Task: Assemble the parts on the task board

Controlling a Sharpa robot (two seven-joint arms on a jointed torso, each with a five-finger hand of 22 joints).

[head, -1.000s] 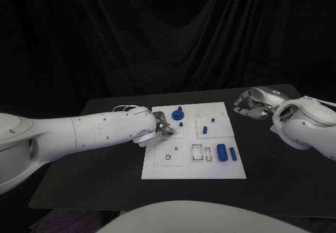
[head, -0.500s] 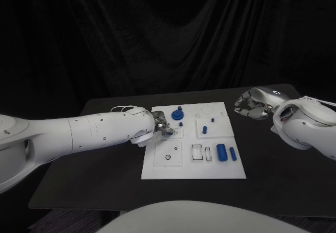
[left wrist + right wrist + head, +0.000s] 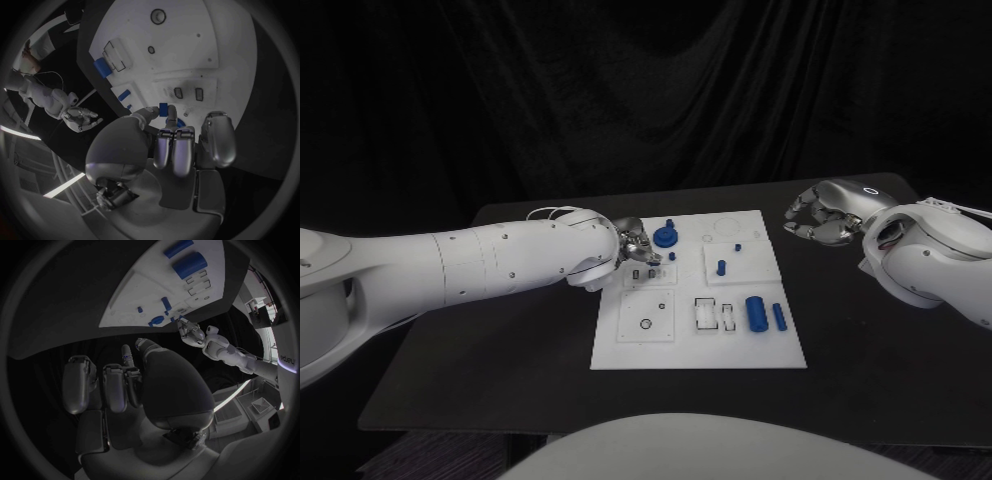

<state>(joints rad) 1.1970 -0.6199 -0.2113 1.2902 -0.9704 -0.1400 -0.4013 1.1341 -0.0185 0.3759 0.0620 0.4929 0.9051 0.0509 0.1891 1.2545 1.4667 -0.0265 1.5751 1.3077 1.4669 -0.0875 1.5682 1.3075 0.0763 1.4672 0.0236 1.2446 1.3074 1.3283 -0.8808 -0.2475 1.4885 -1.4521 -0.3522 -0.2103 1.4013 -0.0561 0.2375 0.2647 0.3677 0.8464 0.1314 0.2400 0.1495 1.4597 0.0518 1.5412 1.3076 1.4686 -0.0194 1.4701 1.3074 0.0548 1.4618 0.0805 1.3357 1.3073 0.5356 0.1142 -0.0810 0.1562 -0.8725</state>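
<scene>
Left hand looks to pinch 1 small blue part over the task board's left edge; right hand curled, holding nothing: lower the part straight down, release only once seated.

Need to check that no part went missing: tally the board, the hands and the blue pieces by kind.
Task board: 1
Hands: 2, the left hand and the right hand
Blue parts: 8 that I can tell apart; the tiniest are hard to separate
Total: 11
</scene>
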